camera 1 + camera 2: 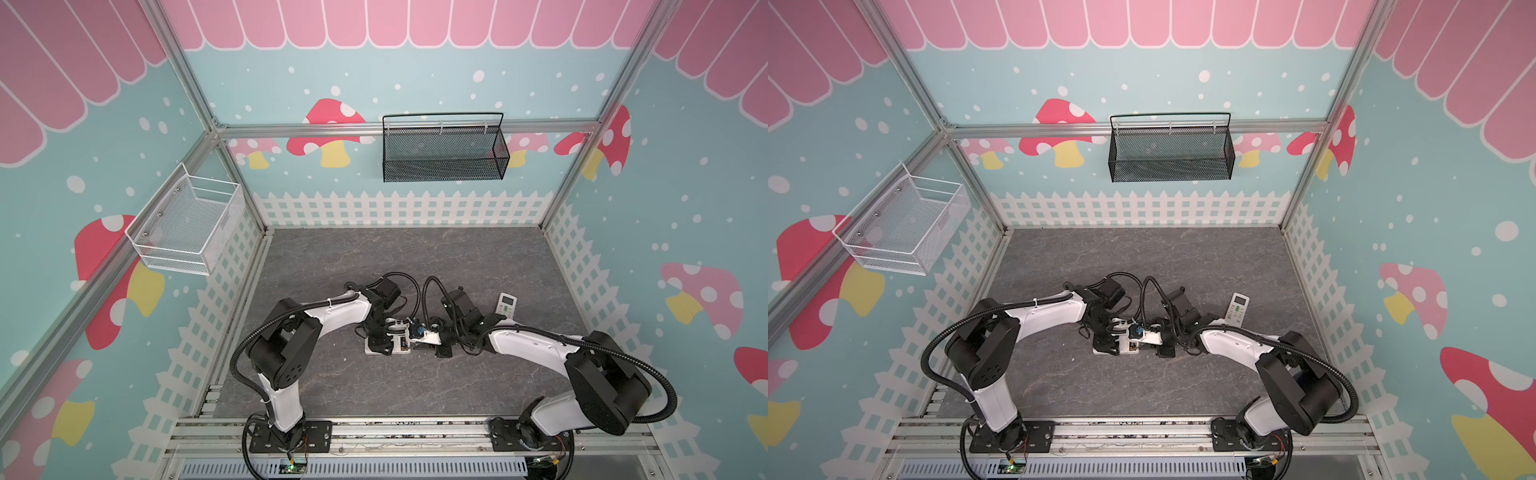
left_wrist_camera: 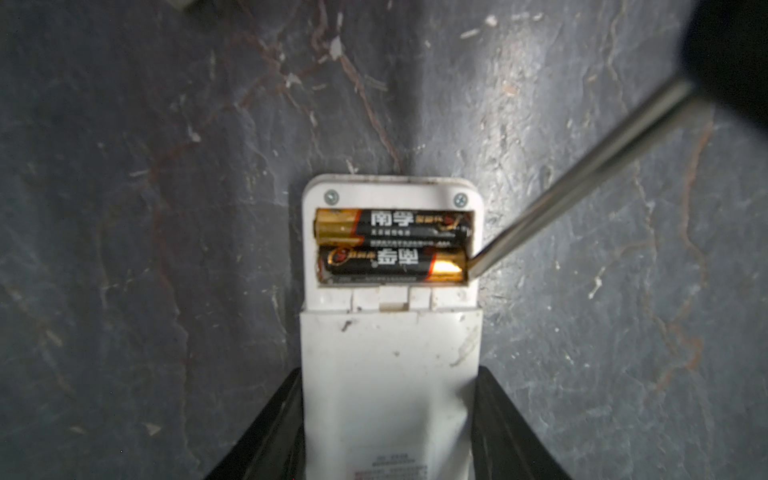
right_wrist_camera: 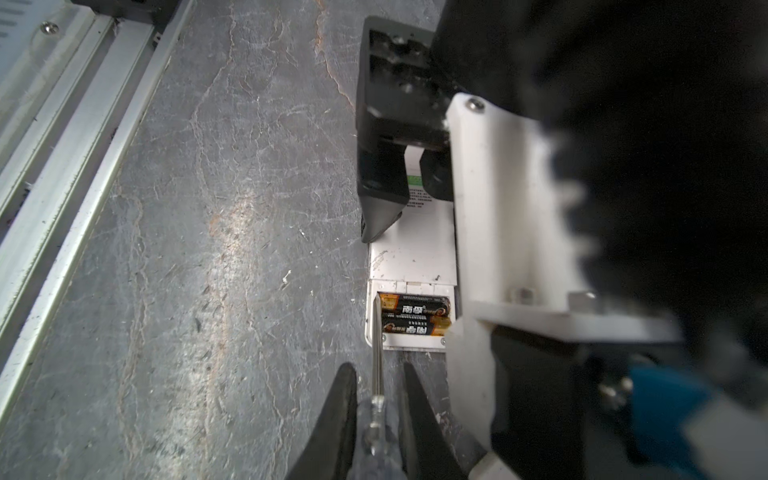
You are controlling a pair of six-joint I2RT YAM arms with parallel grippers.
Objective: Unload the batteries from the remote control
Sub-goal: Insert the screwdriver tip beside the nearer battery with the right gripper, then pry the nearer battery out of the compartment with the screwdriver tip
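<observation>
2 black-and-gold batteries [image 2: 390, 262], white remote [image 2: 386, 374], grey veined table [image 2: 124, 208].

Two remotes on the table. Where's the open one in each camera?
In a top view: open remote, mid-table between the arms.
In a top view: open remote, same place.
Left wrist: open remote mid-picture, gripped by left hand.
Right wrist: open remote mid-picture, beyond the screwdriver.
Shared landmark: the two gold-ended batteries in its bay.

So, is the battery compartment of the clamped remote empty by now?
No, both batteries lie side by side in the remote's open compartment, with the screwdriver tip at one gold end.
</observation>
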